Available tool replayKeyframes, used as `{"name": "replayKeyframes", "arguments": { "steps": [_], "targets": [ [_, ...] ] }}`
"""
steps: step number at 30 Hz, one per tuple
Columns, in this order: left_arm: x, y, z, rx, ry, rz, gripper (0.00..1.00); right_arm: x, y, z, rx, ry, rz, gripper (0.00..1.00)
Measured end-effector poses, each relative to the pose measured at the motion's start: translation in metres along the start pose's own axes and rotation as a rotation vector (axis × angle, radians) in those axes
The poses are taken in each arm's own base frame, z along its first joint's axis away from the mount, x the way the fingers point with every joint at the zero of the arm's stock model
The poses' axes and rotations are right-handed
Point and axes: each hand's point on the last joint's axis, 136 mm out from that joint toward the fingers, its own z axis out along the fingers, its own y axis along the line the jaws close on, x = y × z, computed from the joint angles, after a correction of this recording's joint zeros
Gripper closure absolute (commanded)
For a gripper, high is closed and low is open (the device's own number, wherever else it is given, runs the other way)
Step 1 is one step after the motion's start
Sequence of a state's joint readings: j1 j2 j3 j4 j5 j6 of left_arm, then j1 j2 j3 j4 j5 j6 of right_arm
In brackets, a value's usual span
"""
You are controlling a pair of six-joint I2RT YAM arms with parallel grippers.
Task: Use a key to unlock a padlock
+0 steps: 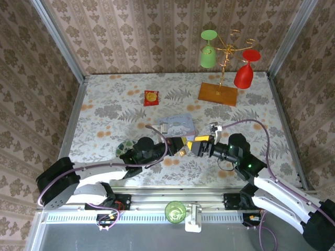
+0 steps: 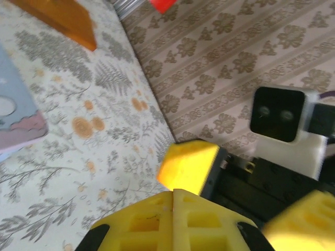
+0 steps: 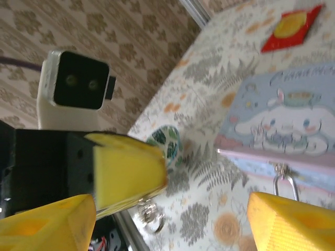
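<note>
Here, the left gripper (image 2: 172,206) is clenched, its yellow fingers pressed flat together. In the right wrist view a thin metal sliver with a small ring hangs under those fingers. I take that for the key (image 3: 144,208), though it is too slight to be sure. Its long axis seems to run along the fingers, towards the other arm.

Facing it tip to tip, the right gripper (image 3: 170,220) stands released, jaws wide apart with nothing between them.

Beyond both lies the pale blue tin (image 3: 282,120) on the floral cloth. At its near edge sits a silvery U-shaped loop, probably the shackle of the padlock (image 3: 286,183). The body is hidden behind the right gripper's own finger. The loop points off the tin's edge, across the open jaws from the key. The right arm is nearer it, so the key must travel that way.
</note>
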State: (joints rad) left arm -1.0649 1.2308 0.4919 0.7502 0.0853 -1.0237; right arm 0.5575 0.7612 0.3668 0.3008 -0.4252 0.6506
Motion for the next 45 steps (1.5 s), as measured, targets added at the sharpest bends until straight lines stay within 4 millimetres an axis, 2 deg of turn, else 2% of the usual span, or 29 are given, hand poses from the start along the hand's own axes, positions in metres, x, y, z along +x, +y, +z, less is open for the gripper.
{"name": "replayKeyframes", "arguments": {
  "steps": [2, 5, 14, 19, 31, 40, 45],
  "targets": [
    [-0.007, -0.014, -0.002, 0.034, -0.011, 0.022, 1.0, -0.003, 0.002, 0.003, -0.037, 0.011, 0.002, 0.33],
    [-0.011, -0.023, -0.005, 0.059, -0.02, 0.041, 1.0, 0.007, 0.009, 0.013, -0.111, 0.078, 0.023, 0.37],
    [-0.016, -0.028, -0.009, 0.064, -0.039, 0.067, 1.0, -0.003, 0.038, 0.005, -0.248, 0.051, 0.0, 0.42],
    [-0.016, -0.028, -0.009, 0.064, -0.04, 0.082, 1.0, -0.006, 0.043, 0.004, -0.269, 0.043, 0.004, 0.44],
    [-0.02, -0.022, -0.007, 0.041, -0.059, 0.083, 1.0, -0.002, 0.046, 0.016, -0.301, 0.054, 0.015, 0.67],
    [-0.026, -0.024, -0.007, 0.056, -0.088, 0.083, 1.0, -0.005, 0.046, 0.015, -0.302, 0.024, 0.004, 0.67],
    [-0.029, -0.026, -0.009, 0.06, -0.1, 0.084, 1.0, 0.01, 0.042, 0.012, -0.297, 0.054, 0.022, 0.66]
  ]
}}
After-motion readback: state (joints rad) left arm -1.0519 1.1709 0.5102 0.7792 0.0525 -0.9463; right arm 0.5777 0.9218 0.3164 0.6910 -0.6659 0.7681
